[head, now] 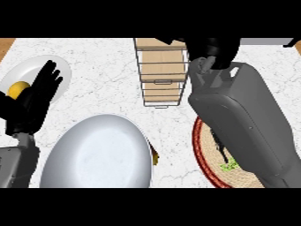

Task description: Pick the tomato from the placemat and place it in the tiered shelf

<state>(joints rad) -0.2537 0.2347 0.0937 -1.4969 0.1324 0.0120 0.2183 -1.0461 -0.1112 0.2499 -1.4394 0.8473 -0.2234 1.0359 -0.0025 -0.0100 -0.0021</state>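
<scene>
A: Surface & room?

B: White marbled counter (107, 75), wood strip showing at far left & far right edges. Nothing more of the room in view.

A: Tomato, where vs the fingers?

B: Can't see it. Right hand (211, 50) is up at the far edge, next to the top of the tiered shelf (161, 73), fingers curled inward, but whether they wrap anything I can't tell; the hand is dark & the forearm covers what's below. The placemat (208, 154), woven w/ red rim, lies near right; most of it sits under the right forearm. No tomato on the bare part, only a small green bit near the arm.

A: Left hand?

B: At left, fingers straight & relaxed, pointing up. Left hand (35, 92) overlaps the near edge of a white plate (29, 70), holding nothing.

A: Other stuff around?

B: Yellow item (19, 89) on that plate, just beside the left thumb. Big grey bowl (100, 154) near centre, between the two arms; a sliver of sth yellow-brown peeks out at its right rim. Shelf is wire frame w/ light wood tiers, standing at far centre.

A: What blocks?

B: Right forearm, mainly: hides most of the mat & the shelf's right side.
</scene>
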